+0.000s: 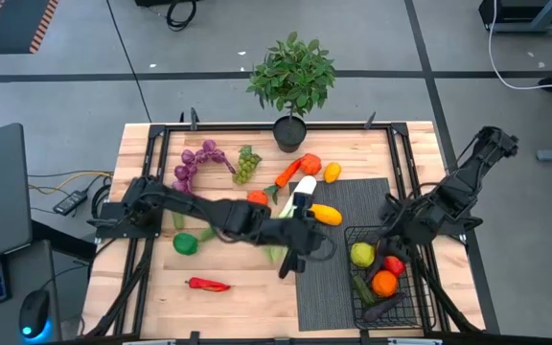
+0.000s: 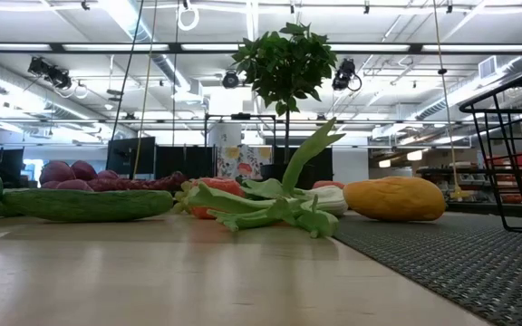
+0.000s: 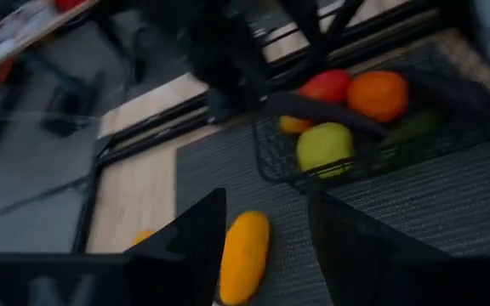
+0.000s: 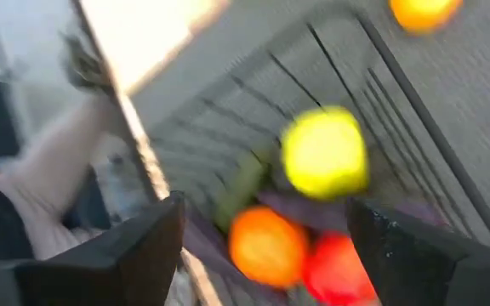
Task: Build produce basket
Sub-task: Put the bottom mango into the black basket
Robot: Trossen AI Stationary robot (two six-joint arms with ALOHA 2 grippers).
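Observation:
The black wire basket (image 1: 420,305) stands on the ribbed mat (image 1: 338,287) at the near right. It holds a yellow-green citrus (image 4: 324,153), an orange (image 4: 266,245), a red pepper (image 4: 339,270), a cucumber and a dark long piece. My right gripper (image 4: 264,208) hangs open above the basket's far left corner (image 1: 391,240), with nothing between its fingers. My left gripper (image 3: 266,204) hovers open mid-table (image 1: 307,235), above the leek (image 2: 279,204), which lies flat on the wood. Just ahead of it, a yellow pepper (image 3: 243,255) rests on the mat.
Loose produce lies on the wood: purple grapes (image 1: 197,161), green grapes (image 1: 247,165), a carrot (image 1: 288,172), an orange pepper (image 1: 310,163), a green pepper (image 1: 186,243) and a red chili (image 1: 207,285). A potted plant (image 1: 290,86) stands at the far edge.

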